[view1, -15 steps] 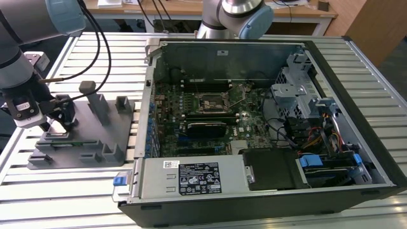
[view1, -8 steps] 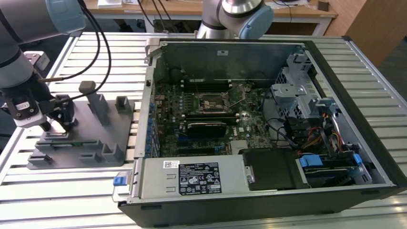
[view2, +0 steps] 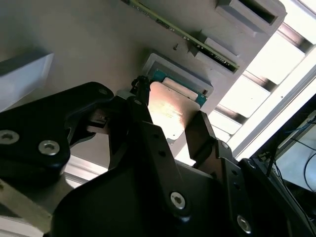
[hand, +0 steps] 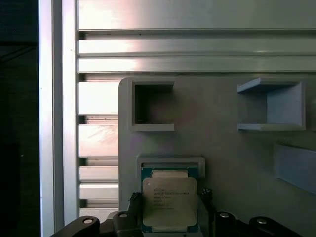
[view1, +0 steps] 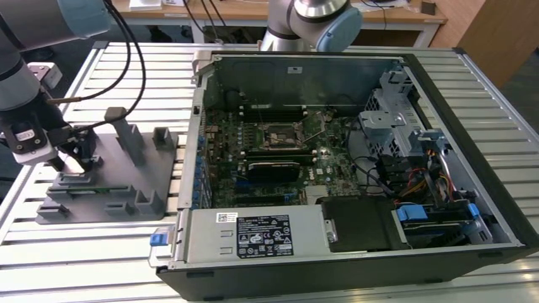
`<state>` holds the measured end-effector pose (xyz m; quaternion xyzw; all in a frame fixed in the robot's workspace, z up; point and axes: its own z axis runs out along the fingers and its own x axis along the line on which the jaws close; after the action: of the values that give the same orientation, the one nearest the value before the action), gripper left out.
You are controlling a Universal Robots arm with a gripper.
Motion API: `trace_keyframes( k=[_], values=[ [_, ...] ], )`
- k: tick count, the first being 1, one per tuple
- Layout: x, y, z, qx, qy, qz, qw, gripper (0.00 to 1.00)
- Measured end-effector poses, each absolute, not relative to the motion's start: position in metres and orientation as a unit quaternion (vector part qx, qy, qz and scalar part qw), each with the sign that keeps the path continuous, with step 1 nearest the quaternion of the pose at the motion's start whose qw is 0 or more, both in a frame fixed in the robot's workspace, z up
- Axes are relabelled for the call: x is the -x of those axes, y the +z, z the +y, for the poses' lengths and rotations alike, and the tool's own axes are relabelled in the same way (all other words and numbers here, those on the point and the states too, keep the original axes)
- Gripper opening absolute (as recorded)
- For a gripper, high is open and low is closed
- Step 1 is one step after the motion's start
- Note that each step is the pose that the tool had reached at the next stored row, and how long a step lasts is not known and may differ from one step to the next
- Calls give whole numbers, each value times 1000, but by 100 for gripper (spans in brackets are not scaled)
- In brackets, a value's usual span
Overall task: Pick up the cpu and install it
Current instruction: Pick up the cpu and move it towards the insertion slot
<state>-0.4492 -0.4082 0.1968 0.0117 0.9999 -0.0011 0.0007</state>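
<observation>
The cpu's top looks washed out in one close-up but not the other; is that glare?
Yes, glare. In the second wrist view a warm bright patch washes over the cpu, and the slatted table nearby burns out white. In the first wrist view the cpu is evenly lit, though the table's slats reflect bright bands.

The cpu [hand: 169,200] has a silvery-white top with faint dark print and a teal rim. The fixture [hand: 222,158] is pale grey, the table [view1: 101,252] silver with ribbed slats, the gripper [view1: 77,161] black, the motherboard [view1: 337,158] green.
</observation>
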Motion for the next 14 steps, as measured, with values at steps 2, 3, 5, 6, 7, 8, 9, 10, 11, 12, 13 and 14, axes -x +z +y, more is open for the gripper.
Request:
trace_keyframes(
  k=[2,3,5,6,7,8,9,10,11,12,13,14],
  values=[
    [449,198,-408,-12,-1,1000,1,53],
    [449,199,-408,-12,-1,1000,1,53],
    [449,199,-408,-12,-1,1000,1,53],
    [449,199,-408,-12,-1,1000,1,53],
    [449,199,-408,-12,-1,1000,1,53],
    [449,200,-408,-12,-1,1000,1,53],
    [449,200,-408,-12,-1,1000,1,53],
    [449,201,-408,-12,-1,1000,1,53],
    [449,202,-408,-12,-1,1000,1,53],
    [449,202,-408,-12,-1,1000,1,53],
    [449,202,-408,-12,-1,1000,1,53],
    [449,203,-408,-12,-1,1000,1,53]
  ],
)
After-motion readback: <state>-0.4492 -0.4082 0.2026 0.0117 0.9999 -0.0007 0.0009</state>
